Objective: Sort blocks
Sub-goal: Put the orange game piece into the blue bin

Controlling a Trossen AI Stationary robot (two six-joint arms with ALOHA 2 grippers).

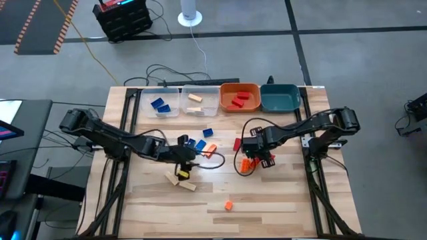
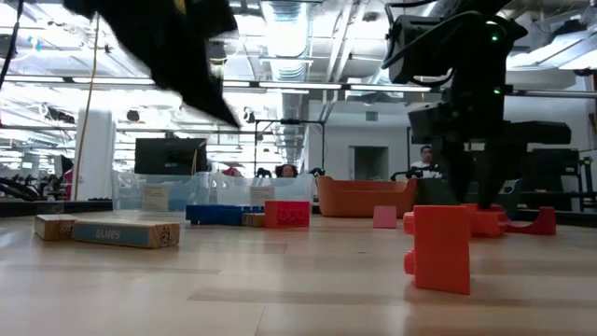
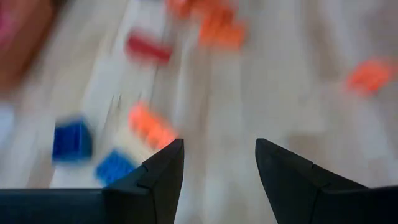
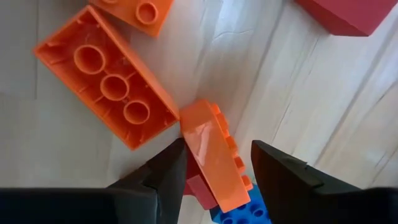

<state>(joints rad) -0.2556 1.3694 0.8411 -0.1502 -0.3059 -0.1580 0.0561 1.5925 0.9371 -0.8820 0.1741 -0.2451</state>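
Blocks lie loose around the table's middle: blue ones, a red one, tan ones and orange ones. My right gripper points down, open, with a finger on each side of a tilted orange block. That block rests on a blue block and a red one. An upturned hollow orange block lies beside it. My left gripper hangs open over the table near the blue blocks, with nothing between its fingers. My right gripper comes from above, its fingers across the orange block. One finger stands right at the block's long side, and I cannot tell whether it touches. A gap shows at the other finger. The block stays tilted on the blocks beneath it.
Along the far edge stand a clear bin with blue blocks, a clear bin with tan blocks, an orange bin with red blocks and a teal bin. A small orange block lies alone toward the near edge.
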